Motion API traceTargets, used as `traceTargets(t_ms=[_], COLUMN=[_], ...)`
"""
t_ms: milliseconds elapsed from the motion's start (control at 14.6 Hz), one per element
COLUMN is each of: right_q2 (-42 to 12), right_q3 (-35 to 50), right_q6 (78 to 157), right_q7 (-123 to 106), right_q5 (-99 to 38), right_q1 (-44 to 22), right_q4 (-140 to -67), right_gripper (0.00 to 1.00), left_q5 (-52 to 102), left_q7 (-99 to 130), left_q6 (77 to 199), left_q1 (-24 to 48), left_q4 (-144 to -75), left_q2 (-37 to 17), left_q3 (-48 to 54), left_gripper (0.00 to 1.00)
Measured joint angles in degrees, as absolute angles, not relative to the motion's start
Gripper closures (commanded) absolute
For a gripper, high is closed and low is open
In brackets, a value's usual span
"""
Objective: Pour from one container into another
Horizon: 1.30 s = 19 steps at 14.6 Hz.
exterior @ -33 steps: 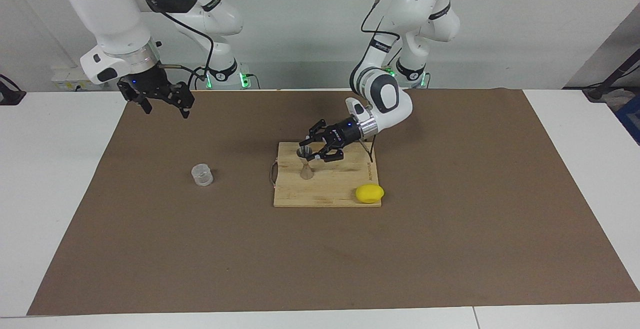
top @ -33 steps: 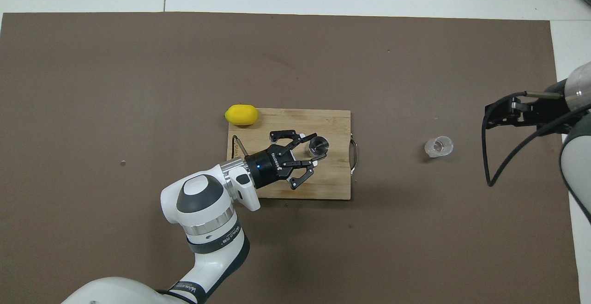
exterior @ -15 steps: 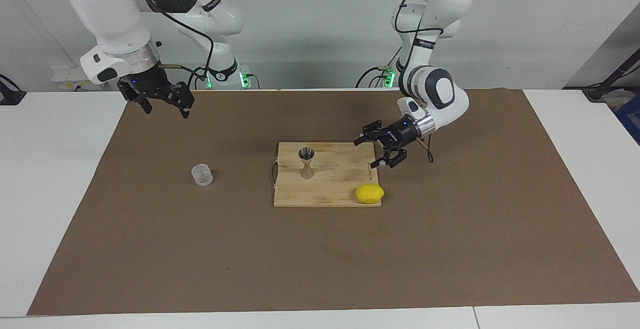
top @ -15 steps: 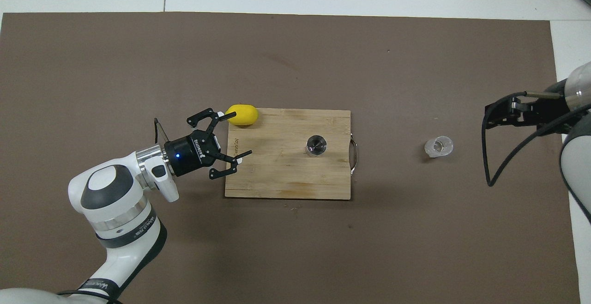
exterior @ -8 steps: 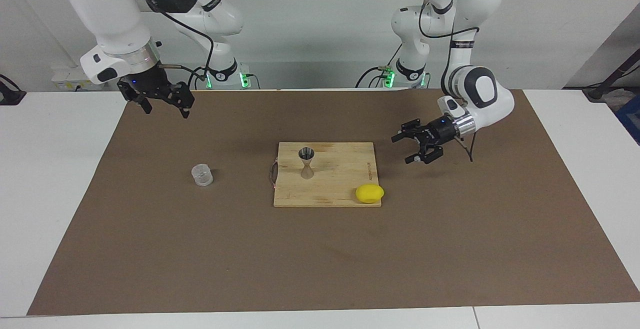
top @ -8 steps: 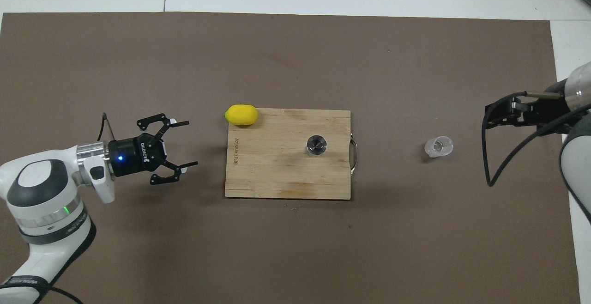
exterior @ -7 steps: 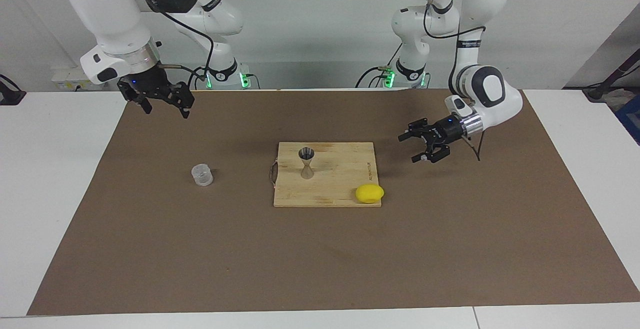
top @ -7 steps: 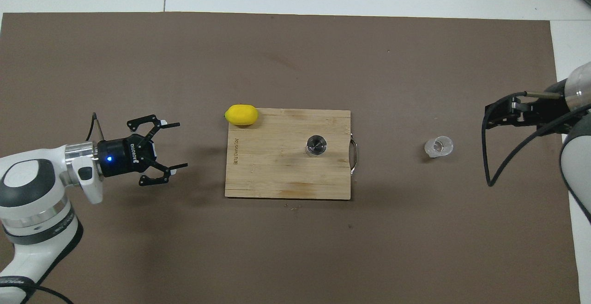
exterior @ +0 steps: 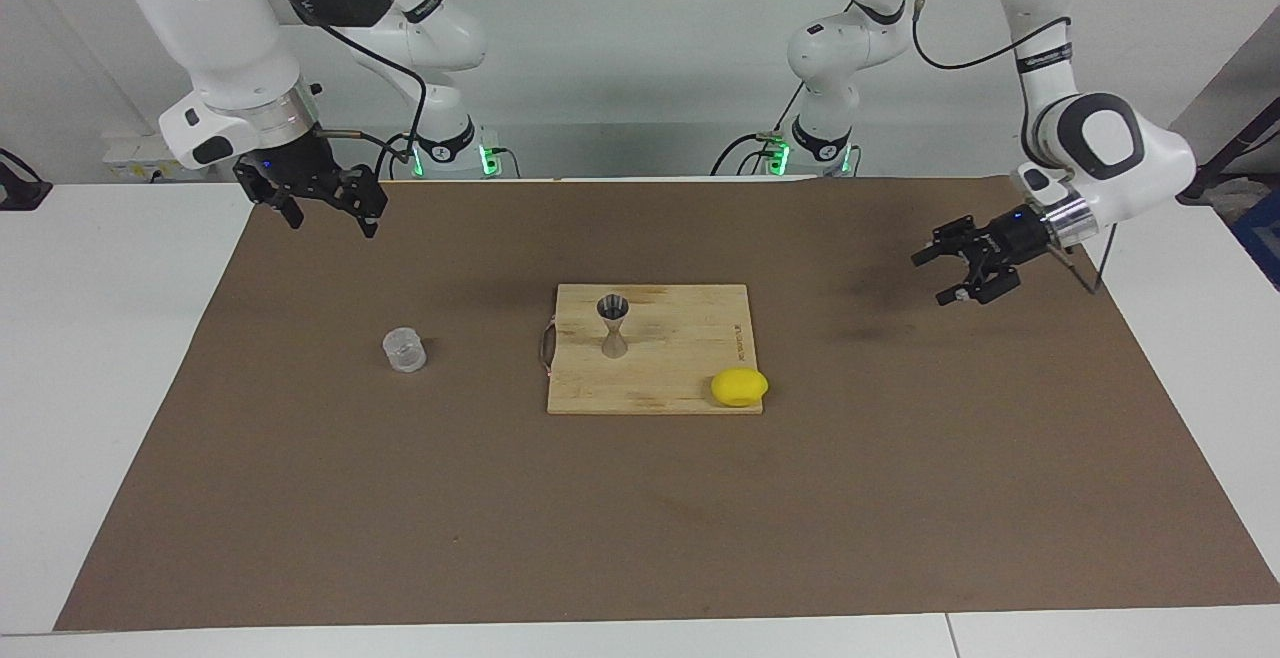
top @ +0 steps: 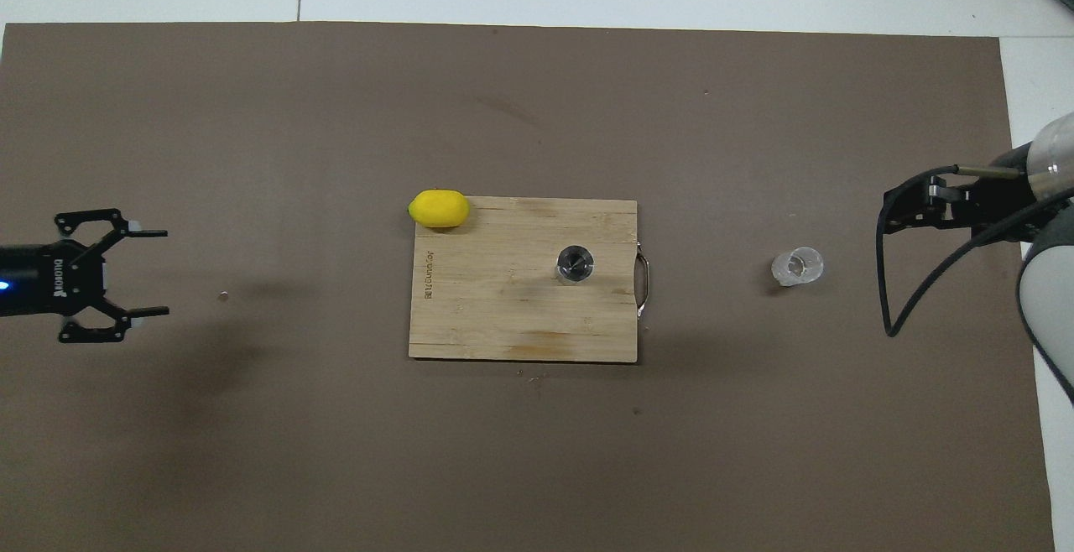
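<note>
The clear cup stands on the brown mat toward my right arm's end, well apart from the metal jigger upright on the wooden board, while my right gripper, with fingers apart, and my left gripper, wide open, both hang empty over the mat.

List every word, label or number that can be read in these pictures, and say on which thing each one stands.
"ROBOTIQ": white letters on the black body of the left claw in the overhead view, only just readable.
Engraved word on the board, along its edge at the left arm's end: too blurred to read.
Print on the bands around the arms' joints in the facing view: too small to read.
Nothing readable on the jigger, cup or lemon.
</note>
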<state>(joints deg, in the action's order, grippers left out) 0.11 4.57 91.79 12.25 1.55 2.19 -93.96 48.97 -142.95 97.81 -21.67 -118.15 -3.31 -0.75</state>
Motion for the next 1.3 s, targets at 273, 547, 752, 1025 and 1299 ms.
traceTargets(t_ms=[273,547,752,1025,1299], right_q2=[-0.24,-2.35,-5.10,-10.77,-13.72], right_q3=[4.44,4.41,4.35,4.21,4.17], right_q6=[92.67,93.39,93.73,98.58,105.90], right_q7=[20.20,26.35,34.92,48.72,59.36], right_q5=[1.55,0.49,-5.80,-13.56,-21.62], right_q1=[3.65,6.15,9.88,13.44,14.98], right_q4=[-96.04,-97.04,-97.52,-98.45,-103.52], right_gripper=[0.46,0.14,0.09,0.01,0.00], left_q5=[37.73,32.32,28.15,22.96,22.54], left_q7=[-135.50,-122.02,-109.15,-91.78,-71.43], left_q6=[93.62,91.72,91.65,91.18,90.01], left_q1=[-24.82,-24.85,-23.51,-17.01,-13.51], left_q4=[-106.64,-100.01,-96.15,-89.43,-88.85], left_q2=[-3.59,-3.67,-3.59,-3.07,-3.04], left_q3=[-0.74,-0.15,0.74,1.24,1.34], left_gripper=[0.00,0.00,0.00,0.00,0.00])
